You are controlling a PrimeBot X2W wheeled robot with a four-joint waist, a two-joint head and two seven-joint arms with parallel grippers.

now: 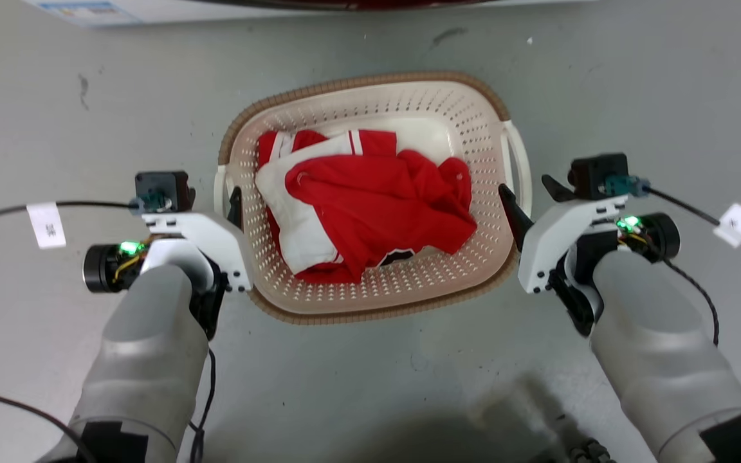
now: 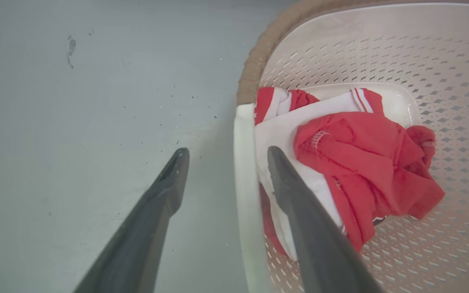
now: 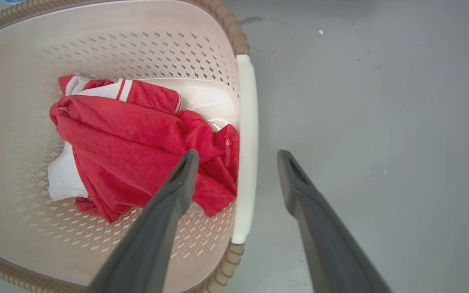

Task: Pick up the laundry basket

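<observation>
The laundry basket (image 1: 357, 82) stands on the grey floor, cream and perforated with a brown rim, holding red and white clothes (image 1: 370, 199). My left gripper (image 1: 219, 193) is open at the basket's left side. In the left wrist view its fingers (image 2: 177, 162) straddle the white left handle (image 2: 244, 162), one outside over the floor and one inside over the clothes. My right gripper (image 1: 523, 186) is open at the right side. In the right wrist view the right handle (image 3: 247, 134) lies between its fingers (image 3: 187, 167), with a gap on both sides.
A white panel with a blue label (image 1: 152, 8) runs along the far edge of the floor. Black cables with white tags (image 1: 45, 224) trail from both wrists. Bare grey floor (image 1: 55, 116) lies on both sides of the basket.
</observation>
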